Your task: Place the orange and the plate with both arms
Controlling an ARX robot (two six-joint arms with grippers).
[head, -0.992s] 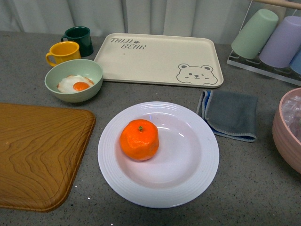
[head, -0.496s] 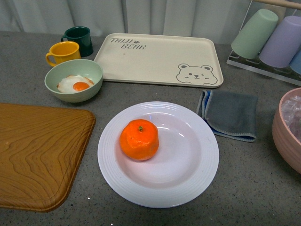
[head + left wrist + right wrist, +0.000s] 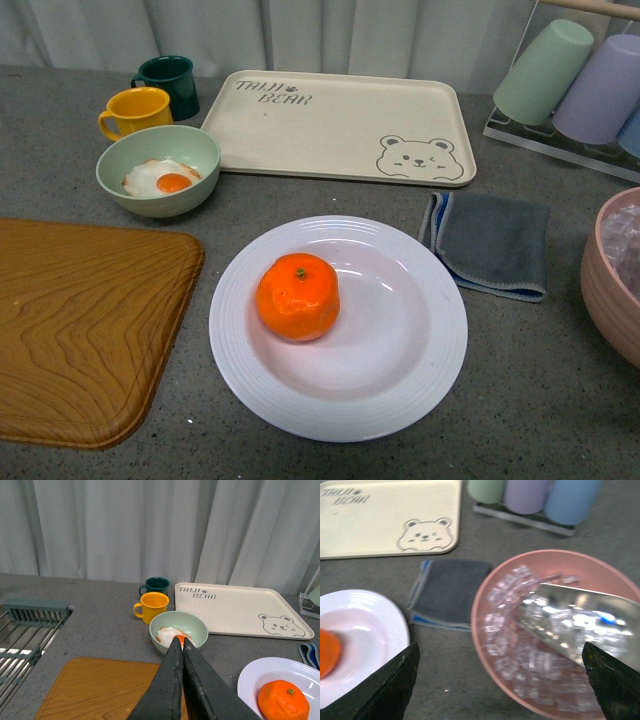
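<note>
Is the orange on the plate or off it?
On it: the orange sits in the well of the plate, left of center.

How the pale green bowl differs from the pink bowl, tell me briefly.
Contents: the pale green bowl holds a fried egg; the pink bowl holds clear cubes and a shiny scoop. Size: the pink bowl looks wider than the green. Place: green bowl left of the plate, pink bowl right of it. Both stand upright.
</note>
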